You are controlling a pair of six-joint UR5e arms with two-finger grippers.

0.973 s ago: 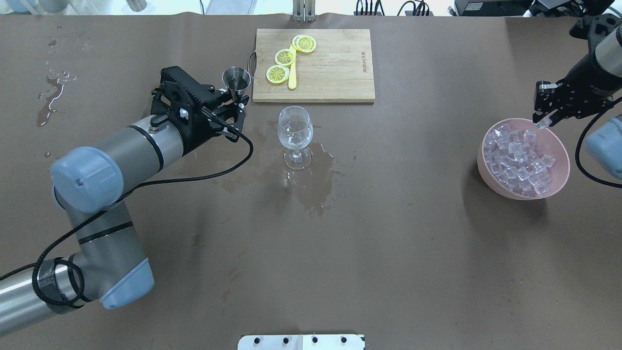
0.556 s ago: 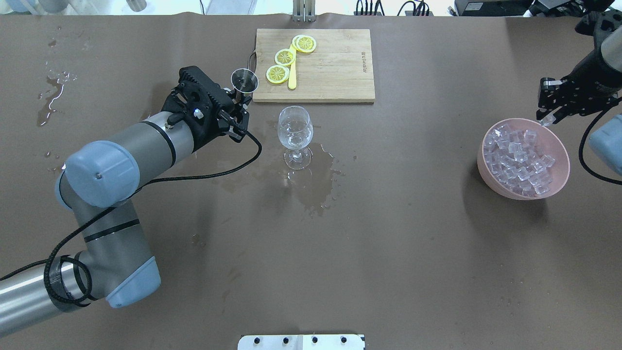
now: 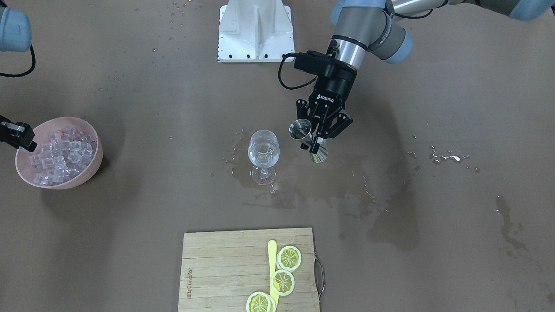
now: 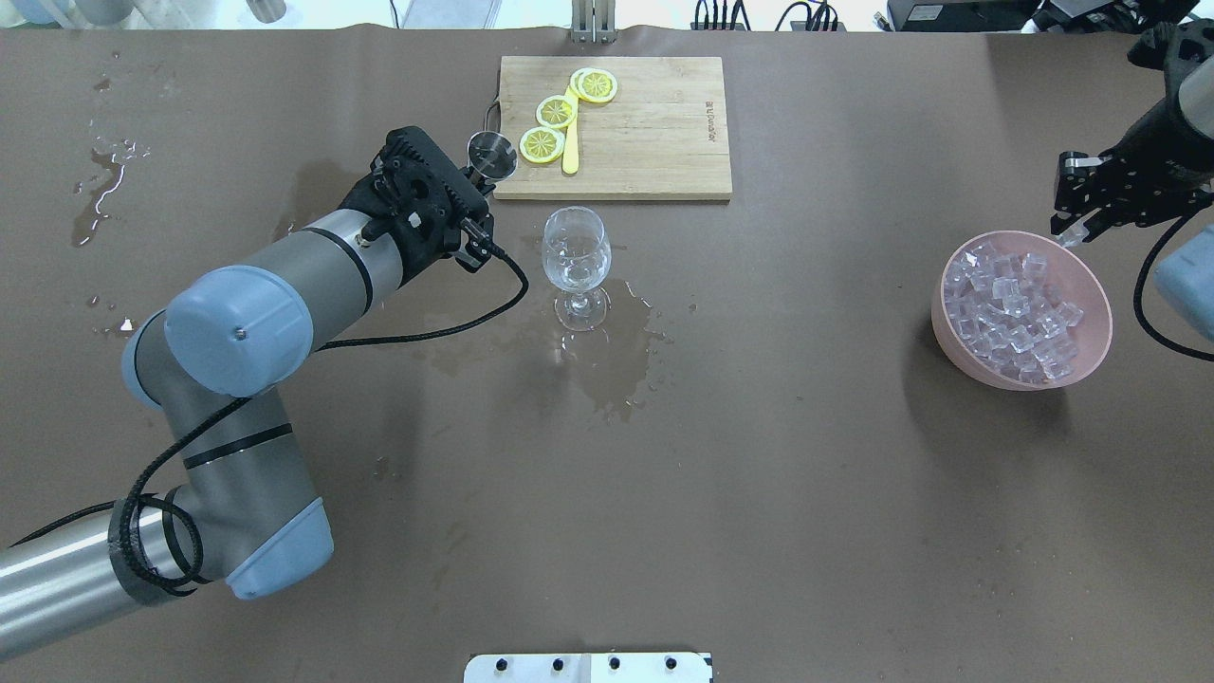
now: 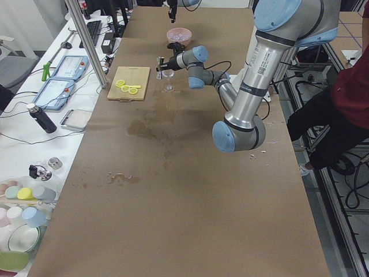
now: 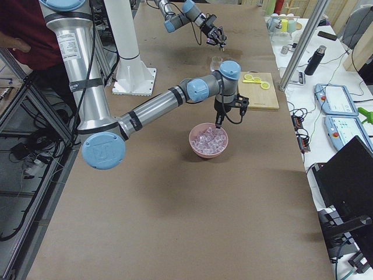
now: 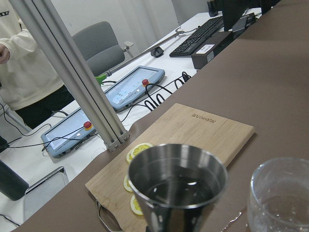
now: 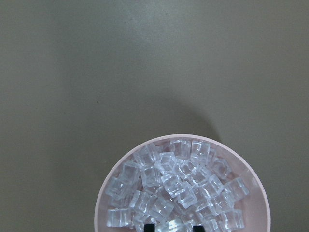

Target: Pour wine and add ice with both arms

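The left gripper (image 4: 482,180) has carried the steel double-cone jigger (image 4: 492,155) rightward. The right gripper (image 4: 1076,230), pinching a clear ice cube (image 4: 1068,238), has edged outward.

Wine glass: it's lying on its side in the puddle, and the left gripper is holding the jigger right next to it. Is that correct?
Not quite. The wine glass stands upright on its foot in the puddle, not on its side, as the exterior front-facing view shows. The rest is right: the left gripper holds the jigger right next to it.
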